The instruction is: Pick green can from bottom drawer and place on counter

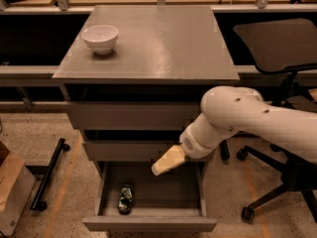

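Grey counter (163, 38) stood well above the gripper (159, 168), with a bowl (100, 36) at its far left. Gripper hung over the open drawer (148, 225); whether it was apart or together could not be told. Can (125, 199) lay in the drawer, below and left of the gripper, apart from it.

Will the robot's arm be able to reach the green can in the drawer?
Probably yes. The bottom drawer is open, the green can lies uncovered near its front left, and the gripper hangs just above the drawer with nothing between them.
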Robot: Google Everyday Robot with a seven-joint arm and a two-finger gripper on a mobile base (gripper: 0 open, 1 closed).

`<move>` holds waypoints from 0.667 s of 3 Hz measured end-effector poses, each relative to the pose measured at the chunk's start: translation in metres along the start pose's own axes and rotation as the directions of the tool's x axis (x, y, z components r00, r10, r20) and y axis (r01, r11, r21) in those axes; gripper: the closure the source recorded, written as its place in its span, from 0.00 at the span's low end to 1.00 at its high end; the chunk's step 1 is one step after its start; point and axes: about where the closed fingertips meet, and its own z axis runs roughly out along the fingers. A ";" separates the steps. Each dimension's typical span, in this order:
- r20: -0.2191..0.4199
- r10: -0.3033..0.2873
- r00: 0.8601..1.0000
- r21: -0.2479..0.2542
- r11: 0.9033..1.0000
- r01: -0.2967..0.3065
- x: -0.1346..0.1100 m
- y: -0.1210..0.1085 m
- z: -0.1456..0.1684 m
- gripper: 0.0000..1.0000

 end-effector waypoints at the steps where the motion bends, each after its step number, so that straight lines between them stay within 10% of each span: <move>1: -0.006 0.038 0.999 -0.026 0.999 -0.038 -0.016 0.004 0.054 0.00; 2: -0.005 0.046 0.999 -0.033 0.998 -0.047 -0.019 0.006 0.062 0.00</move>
